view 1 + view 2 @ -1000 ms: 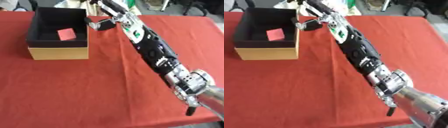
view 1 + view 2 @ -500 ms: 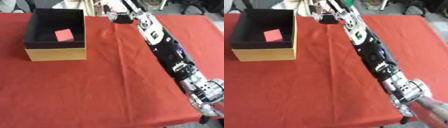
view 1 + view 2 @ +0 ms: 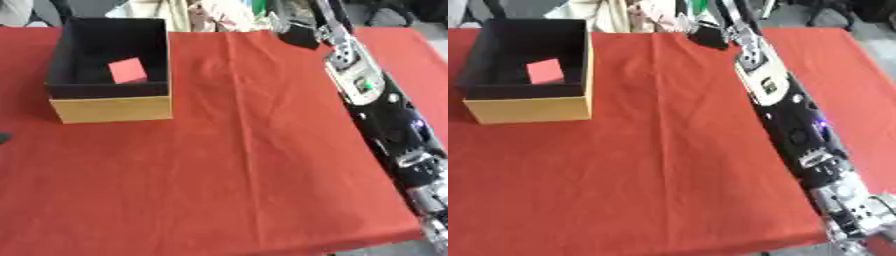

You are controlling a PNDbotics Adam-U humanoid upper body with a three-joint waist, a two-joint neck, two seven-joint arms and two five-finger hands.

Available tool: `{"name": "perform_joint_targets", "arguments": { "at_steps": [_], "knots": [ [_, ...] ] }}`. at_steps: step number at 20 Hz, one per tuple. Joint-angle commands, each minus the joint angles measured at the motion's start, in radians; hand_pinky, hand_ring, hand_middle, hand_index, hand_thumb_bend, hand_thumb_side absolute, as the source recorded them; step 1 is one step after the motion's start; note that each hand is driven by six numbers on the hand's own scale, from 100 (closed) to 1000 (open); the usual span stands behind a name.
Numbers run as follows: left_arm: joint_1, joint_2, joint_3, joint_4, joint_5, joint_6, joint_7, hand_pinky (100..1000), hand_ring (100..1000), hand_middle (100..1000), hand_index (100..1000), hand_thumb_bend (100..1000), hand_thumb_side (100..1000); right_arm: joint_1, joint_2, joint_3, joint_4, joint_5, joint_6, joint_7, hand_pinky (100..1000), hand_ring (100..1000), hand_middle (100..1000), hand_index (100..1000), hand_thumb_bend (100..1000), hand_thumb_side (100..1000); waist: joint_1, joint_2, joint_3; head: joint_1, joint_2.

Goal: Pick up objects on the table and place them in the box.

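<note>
We see our right arm (image 3: 785,110) stretching across the red tabletop (image 3: 658,165) to its far edge, the right hand (image 3: 710,36) blurred there. At far left the box (image 3: 527,107) holds a red square (image 3: 544,71).

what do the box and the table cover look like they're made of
The box looks like cardboard: flat tan matte outer wall, crisp straight edges, and a dull black lining inside. The table cover looks like woven cloth, matte red, with soft creases and folds running along it. Neither shows any gloss, so plastic seems unlikely, though that's only by look.
</note>
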Motion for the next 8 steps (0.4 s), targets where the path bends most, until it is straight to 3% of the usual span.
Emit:
{"name": "perform_joint_targets", "arguments": {
  "at_steps": [1, 8],
  "knots": [
    [-0.007, 0.020, 0.011, -0.020, -0.003, -0.003, 0.007, 884, 1000, 912, 913, 100, 412, 0.039, -0.039, -0.028, -0.092, -0.054, 0.037, -0.025, 662, 867, 664, 930, 100, 176, 0.006, -0.010, -0.011, 0.023, 0.001],
    [-0.004, 0.023, 0.016, -0.021, -0.010, -0.005, 0.011, 884, 1000, 913, 912, 100, 414, 0.168, -0.015, -0.065, -0.220, -0.170, 0.085, -0.031, 657, 870, 661, 933, 100, 215, 0.011, 0.000, -0.037, 0.080, 0.006]
  ]
}}
